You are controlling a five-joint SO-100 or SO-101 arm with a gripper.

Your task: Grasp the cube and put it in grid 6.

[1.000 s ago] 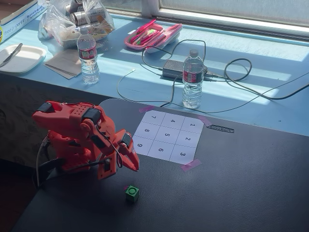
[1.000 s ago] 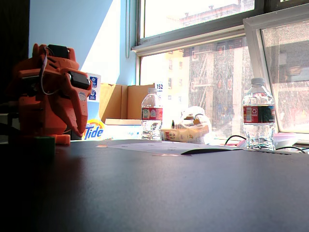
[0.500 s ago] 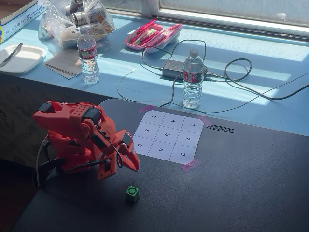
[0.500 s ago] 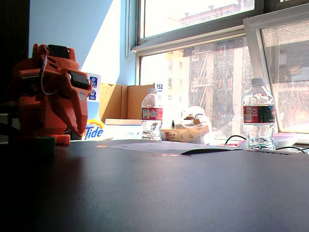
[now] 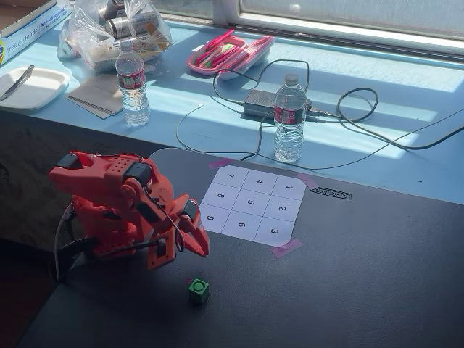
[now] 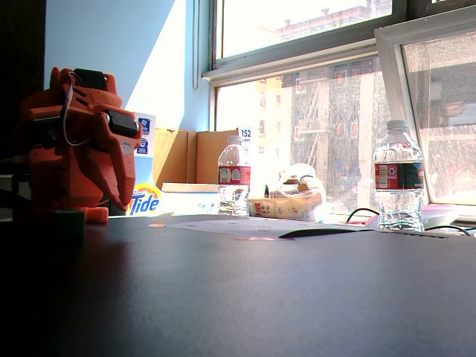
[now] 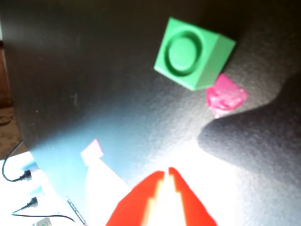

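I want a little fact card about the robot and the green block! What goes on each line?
robot: orange arm, folded low on the dark table
gripper: shut, holding nothing
cube: green, round mark on top, on the table in front of the gripper, apart from it
next to cube: small pink tape piece
grid 6: empty white square in the numbered paper grid
job so far: cube not picked up yet
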